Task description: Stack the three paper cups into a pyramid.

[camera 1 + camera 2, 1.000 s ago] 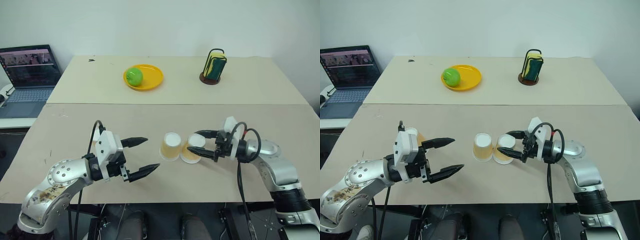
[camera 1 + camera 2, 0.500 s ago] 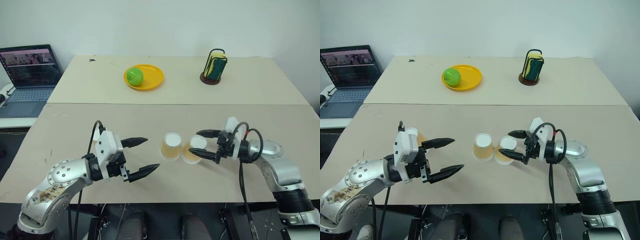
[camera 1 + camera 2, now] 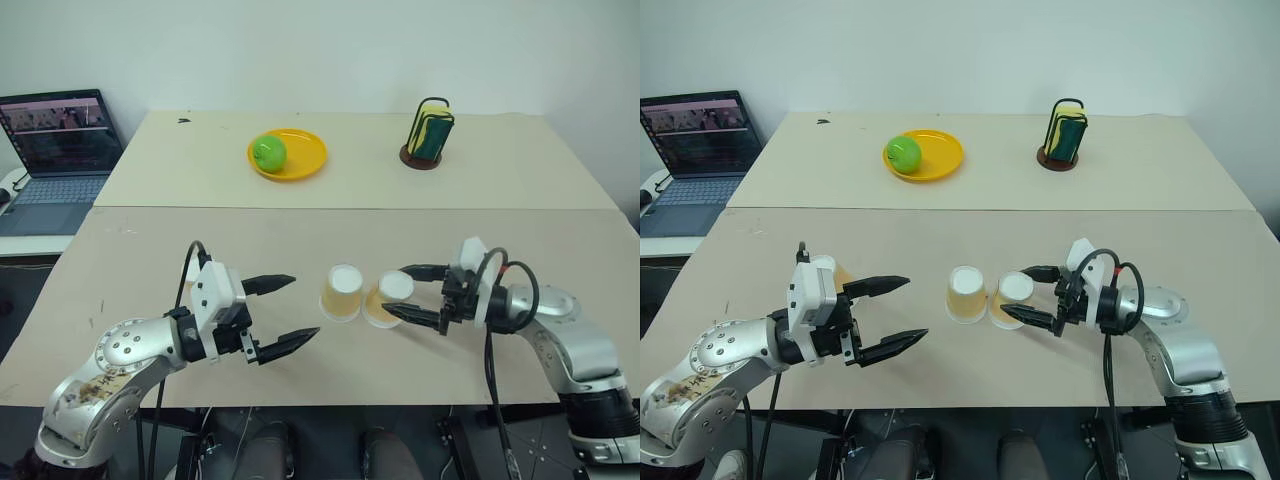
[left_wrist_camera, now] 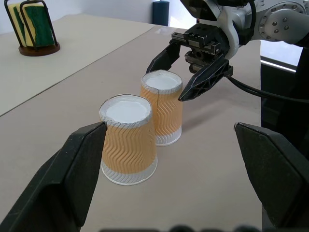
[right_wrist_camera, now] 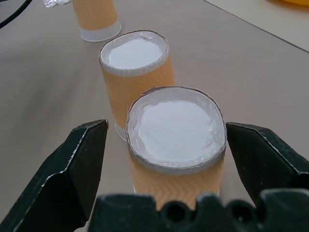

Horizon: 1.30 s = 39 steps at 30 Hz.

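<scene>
Base done: two upturned tan-orange paper cups (image 3: pixel 342 292) touch near your table's front edge; both grippers' fingers spread empty; fetch third cup (image 5: pixel 96 18).

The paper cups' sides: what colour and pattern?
Tan-orange with embossed zigzag ridges, white at both ends; clearest on the nearer cup in the left wrist view.

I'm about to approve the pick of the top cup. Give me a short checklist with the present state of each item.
1. Two tan-orange paper cups, left and right, upside down, side by side: ok.
2. Right gripper open, fingers either side of the right cup, not gripping: ok.
3. Left gripper open, holding nothing: ok.
4. Third tan-orange paper cup upright on its rim: ok.
5. Third cup reachable behind left arm: cannot tell.
</scene>
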Each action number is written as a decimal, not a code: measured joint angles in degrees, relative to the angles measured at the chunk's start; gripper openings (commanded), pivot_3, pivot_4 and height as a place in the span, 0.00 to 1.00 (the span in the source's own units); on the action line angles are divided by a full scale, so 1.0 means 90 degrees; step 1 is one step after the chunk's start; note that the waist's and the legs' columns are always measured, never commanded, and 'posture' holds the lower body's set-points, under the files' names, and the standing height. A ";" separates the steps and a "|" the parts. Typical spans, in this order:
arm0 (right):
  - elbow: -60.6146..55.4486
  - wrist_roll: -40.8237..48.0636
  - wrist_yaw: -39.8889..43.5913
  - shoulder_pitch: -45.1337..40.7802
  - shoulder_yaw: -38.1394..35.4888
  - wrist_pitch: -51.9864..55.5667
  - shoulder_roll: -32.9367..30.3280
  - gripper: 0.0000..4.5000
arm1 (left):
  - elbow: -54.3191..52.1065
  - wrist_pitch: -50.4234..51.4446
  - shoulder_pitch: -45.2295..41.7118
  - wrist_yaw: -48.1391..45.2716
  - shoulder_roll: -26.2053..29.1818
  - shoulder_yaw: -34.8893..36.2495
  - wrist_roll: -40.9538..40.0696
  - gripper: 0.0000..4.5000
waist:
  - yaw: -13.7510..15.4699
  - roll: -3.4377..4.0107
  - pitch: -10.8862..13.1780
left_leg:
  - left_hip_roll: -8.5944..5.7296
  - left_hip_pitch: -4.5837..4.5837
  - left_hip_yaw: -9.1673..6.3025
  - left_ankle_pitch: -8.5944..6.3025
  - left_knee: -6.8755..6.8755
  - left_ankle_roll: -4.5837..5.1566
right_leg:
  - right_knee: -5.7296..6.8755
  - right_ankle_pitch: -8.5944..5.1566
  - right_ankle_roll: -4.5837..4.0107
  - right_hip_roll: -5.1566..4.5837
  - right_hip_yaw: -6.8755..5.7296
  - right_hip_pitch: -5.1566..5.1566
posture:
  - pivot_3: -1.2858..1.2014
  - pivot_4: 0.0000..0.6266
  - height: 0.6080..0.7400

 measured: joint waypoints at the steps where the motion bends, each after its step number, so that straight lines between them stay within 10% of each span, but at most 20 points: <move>1: -0.0003 0.0016 -0.0012 0.0000 -0.0005 0.0002 0.0000 0.99 | 0.0000 0.0000 0.0000 -0.0002 0.0000 0.0000 -0.0001 1.00 | 0.0000 0.0000 0.0000 | 0.0000 0.0000 0.0000 0.0000 0.0000 0.0000 | 0.0000 0.0000 0.0000 0.0000 0.0000 0.0000 | 0.52 0.24 0.96; 39: 0.0800 -0.0649 -0.0439 0.0730 -0.0497 -0.0332 -0.0442 0.99 | 0.0002 0.0030 -0.0082 -0.0016 -0.0010 0.0009 -0.0145 1.00 | 0.0006 0.0000 0.0000 | 0.0003 0.0002 0.0002 0.0000 0.0005 0.0000 | 0.0002 0.0000 0.0000 0.0013 0.0004 0.0001 | 0.52 0.24 0.96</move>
